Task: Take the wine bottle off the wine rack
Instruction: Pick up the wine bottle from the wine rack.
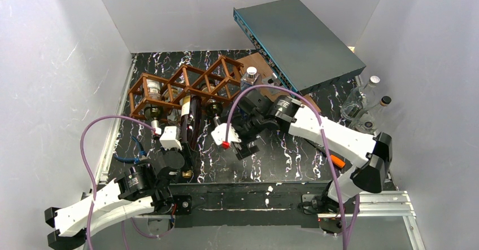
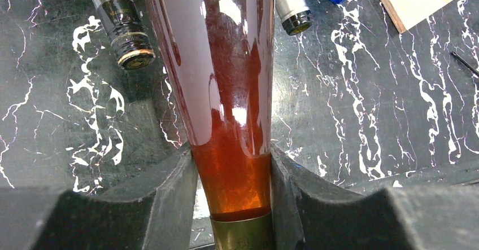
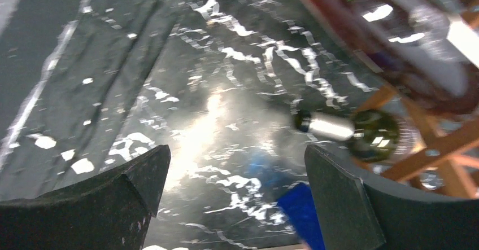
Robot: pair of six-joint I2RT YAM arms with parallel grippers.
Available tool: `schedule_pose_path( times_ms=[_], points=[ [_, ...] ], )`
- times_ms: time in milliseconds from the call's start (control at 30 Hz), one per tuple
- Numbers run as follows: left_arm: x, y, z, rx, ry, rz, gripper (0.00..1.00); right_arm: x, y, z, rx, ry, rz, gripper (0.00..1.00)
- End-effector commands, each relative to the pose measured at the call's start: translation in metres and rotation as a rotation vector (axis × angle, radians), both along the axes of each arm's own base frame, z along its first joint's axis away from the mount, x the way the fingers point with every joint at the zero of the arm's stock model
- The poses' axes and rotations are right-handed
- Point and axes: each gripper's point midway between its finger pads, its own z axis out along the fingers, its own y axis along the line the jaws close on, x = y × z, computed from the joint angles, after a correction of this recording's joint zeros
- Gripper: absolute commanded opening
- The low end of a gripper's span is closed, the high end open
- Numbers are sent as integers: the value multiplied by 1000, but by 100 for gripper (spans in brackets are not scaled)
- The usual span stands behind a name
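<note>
Grips the wine bottle by the neck with the left tool, near side of the wine rack; holds the right tool wide, empty.

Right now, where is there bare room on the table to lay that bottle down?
The front middle of the table, between the right end effector and the near rail. Crowded: the wine rack at the back, clear bottles far right.

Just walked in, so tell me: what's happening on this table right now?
The left arm has its jaws shut on the neck end of the wine bottle, whose other end lies in the wine rack, so it is not yet out. The right arm hangs beside the rack with jaws wide open, holding nothing.
</note>
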Motion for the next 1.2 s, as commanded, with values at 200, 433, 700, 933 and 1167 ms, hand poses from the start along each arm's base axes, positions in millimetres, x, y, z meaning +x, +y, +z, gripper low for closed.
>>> schedule_pose_path(
  times_ms=[200, 433, 700, 933, 1167],
  points=[
    [21, -7, 70, -191, -172, 85, 0, 42, 97, 69, 316, 179, -296, 98],
    [20, -5, 66, -193, -175, 84, 0, 90, 121, 82, 466, 577, -923, 98],
    [20, -5, 69, -203, -180, 84, 0, 116, 134, 43, 423, 905, -1278, 98],
    [20, -7, 73, -200, -179, 74, 0, 121, 150, 21, 389, 1032, -1348, 98],
    [19, -9, 74, -209, -176, 64, 0, 127, 166, 2, 362, 1156, -1391, 99]
  ],
)
